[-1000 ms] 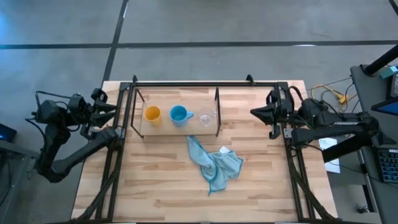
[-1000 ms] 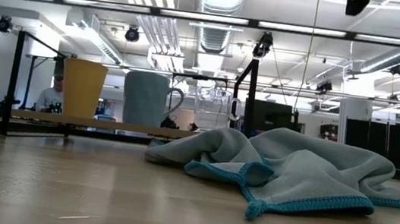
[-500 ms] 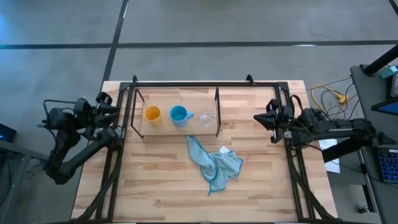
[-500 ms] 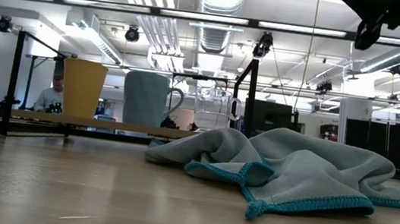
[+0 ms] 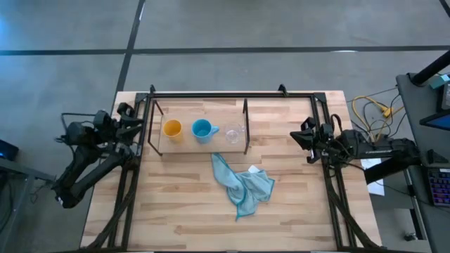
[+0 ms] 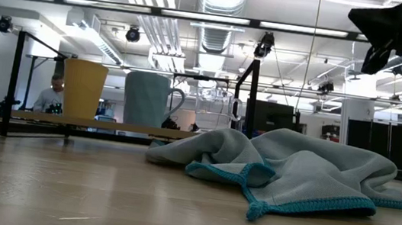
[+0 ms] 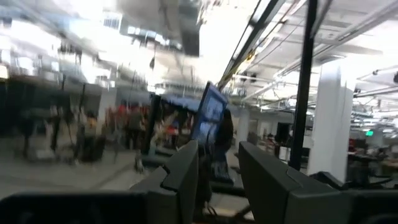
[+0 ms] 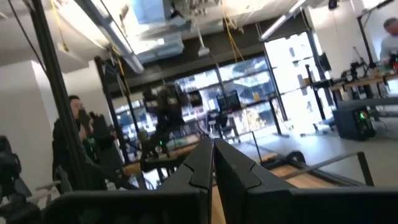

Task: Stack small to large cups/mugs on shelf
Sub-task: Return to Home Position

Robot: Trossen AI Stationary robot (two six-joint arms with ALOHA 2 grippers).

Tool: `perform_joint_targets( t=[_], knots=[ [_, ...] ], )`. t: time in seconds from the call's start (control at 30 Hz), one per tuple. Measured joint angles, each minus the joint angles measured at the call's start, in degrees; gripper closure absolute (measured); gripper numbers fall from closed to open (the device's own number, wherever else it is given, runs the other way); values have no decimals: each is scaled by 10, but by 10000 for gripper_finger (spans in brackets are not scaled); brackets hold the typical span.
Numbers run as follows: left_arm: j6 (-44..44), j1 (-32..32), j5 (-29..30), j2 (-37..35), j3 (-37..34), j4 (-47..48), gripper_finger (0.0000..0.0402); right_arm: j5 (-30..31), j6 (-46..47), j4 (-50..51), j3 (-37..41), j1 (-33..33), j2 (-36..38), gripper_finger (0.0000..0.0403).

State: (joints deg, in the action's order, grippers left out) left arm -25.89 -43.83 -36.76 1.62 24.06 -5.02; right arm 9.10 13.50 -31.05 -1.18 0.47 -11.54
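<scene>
- Butcher-block planks make up the table [image 5: 190,218], with an open hall of ceiling ducts and strip lights behind it.
- On the shelf [image 5: 186,145], a pale wood board in a thin black frame, three vessels stand in a row: yellow cup [image 5: 172,129], blue mug [image 5: 202,129], then glass cup [image 5: 233,133] just beside the divider rod [image 5: 245,123].
- A crumpled grey-blue cloth [image 5: 242,184] with teal stitched edging lies on the table in front of the shelf.
- From above, the cups show as round rims. The low view shows the yellow cup as a tapered cone and the mug's ribbed wall and loop handle.
- The left gripper [image 5: 131,119] sits at the table's left edge, its fingers [image 7: 183,168] apart.
- The right gripper [image 5: 295,138] sits at the right edge, fingers pressed together and empty.
</scene>
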Motion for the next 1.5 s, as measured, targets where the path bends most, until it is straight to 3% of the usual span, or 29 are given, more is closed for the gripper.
perform_joint_targets(
  t=[0.63,1.0,1.5],
  knots=[
    [-34,0,57,-1,-146,-9,299,17,-32,-4,7,0,32,394],
    [-63,0,57,0,-232,-142,299,34,-31,7,7,0,32,394],
    [-20,1,58,12,-236,-135,299,45,-50,7,6,0,31,394]
  ],
)
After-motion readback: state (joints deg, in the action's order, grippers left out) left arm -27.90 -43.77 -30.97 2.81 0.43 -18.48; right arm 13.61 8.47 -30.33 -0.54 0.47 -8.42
